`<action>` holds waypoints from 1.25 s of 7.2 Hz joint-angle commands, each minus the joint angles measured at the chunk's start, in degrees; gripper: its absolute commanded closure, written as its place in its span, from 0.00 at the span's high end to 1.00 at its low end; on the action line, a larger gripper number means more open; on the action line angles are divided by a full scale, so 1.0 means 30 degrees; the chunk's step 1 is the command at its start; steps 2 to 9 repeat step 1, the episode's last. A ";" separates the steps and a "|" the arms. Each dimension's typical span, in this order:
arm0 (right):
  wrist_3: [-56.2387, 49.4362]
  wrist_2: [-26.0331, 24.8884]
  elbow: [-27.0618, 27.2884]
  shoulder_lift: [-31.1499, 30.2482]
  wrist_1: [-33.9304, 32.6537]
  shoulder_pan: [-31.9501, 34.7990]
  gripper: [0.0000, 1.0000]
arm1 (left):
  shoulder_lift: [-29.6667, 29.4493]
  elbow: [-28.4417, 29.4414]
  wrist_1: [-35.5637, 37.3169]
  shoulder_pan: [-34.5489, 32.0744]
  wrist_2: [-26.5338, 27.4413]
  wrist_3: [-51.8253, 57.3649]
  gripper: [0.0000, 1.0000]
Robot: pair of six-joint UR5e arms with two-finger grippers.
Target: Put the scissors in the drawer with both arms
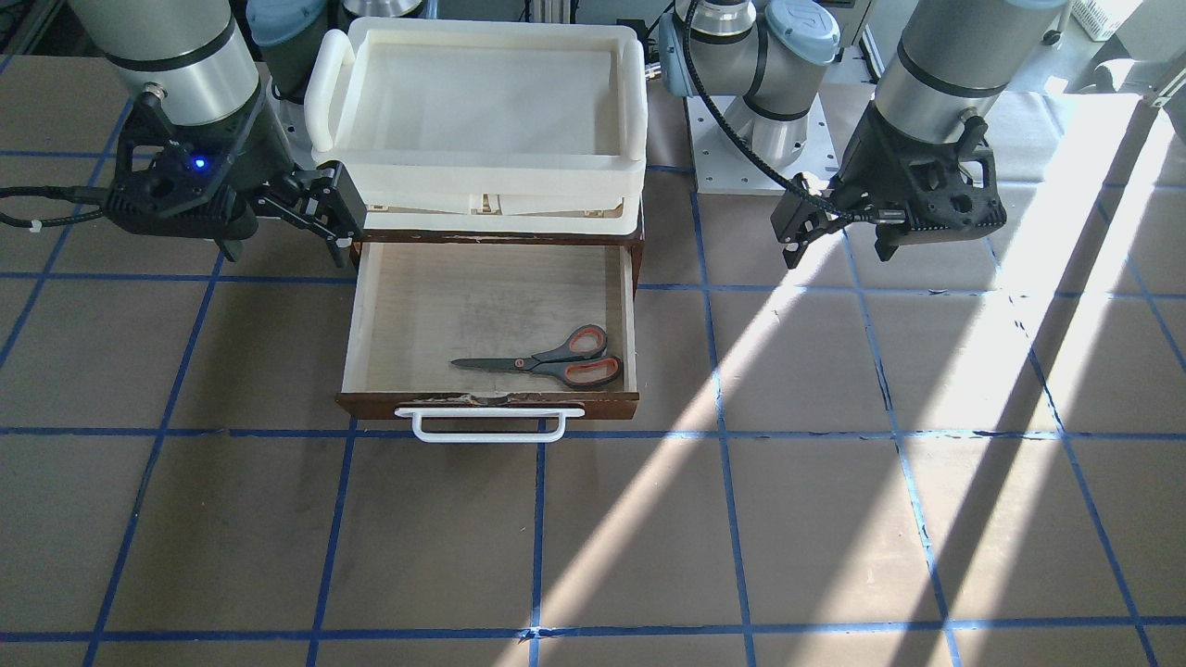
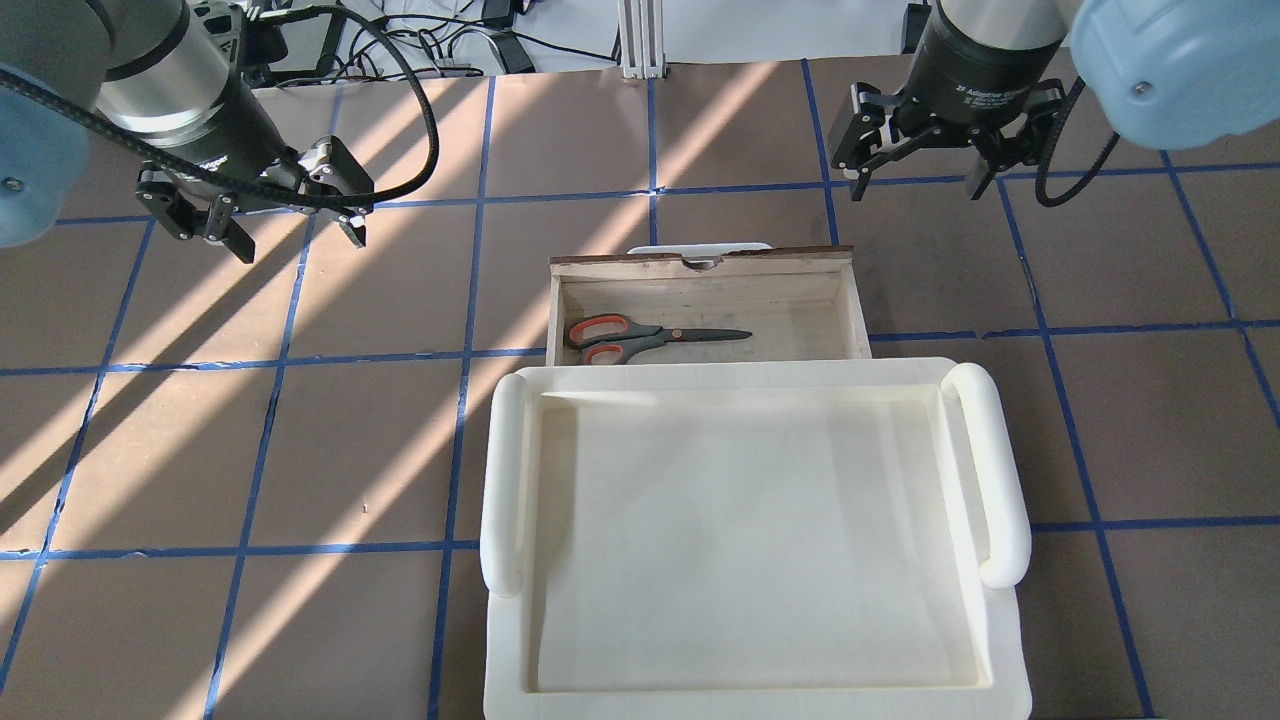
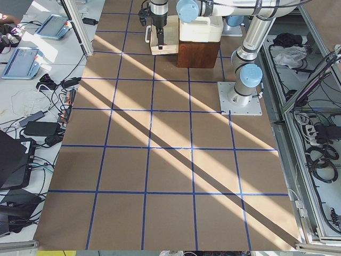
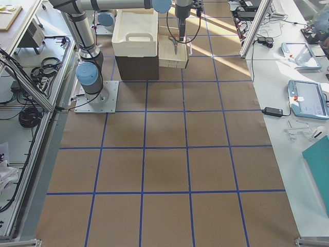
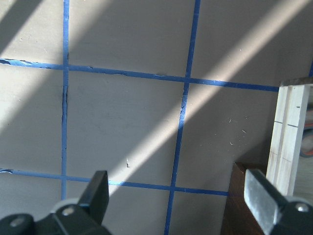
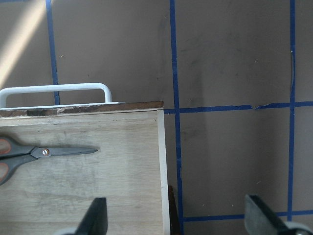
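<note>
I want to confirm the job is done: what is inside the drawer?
Only the scissors, flat on the pale wood floor of the drawer, near its front, blades closed. Its rear runs under the cream tray, so that part is hidden.

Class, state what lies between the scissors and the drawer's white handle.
Between the scissors and the handle: a bare strip of drawer floor, then the drawer's dark wood front, seen in the front-facing view.

Upper left, you see the silver-grey tubular left arm point(image 2: 175, 75), a black braided cable point(image 2: 436, 150) looping to its black two-finger left gripper point(image 2: 297, 235). Upper right, the black right gripper point(image 2: 920, 183) carries white lettering point(image 2: 985, 95) beside a light-blue round joint cap point(image 2: 1170, 70).
</note>
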 commanded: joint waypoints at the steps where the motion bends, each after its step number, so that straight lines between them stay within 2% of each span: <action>1: 0.0000 -0.0017 0.0000 0.0021 -0.0001 0.0000 1.00 | 0.0058 -0.0178 0.0042 -0.0019 0.0001 -0.0024 1.00; 9: 0.0000 -0.0017 0.0000 0.0021 -0.0001 0.0000 1.00 | 0.0058 -0.0178 0.0042 -0.0019 0.0001 -0.0024 1.00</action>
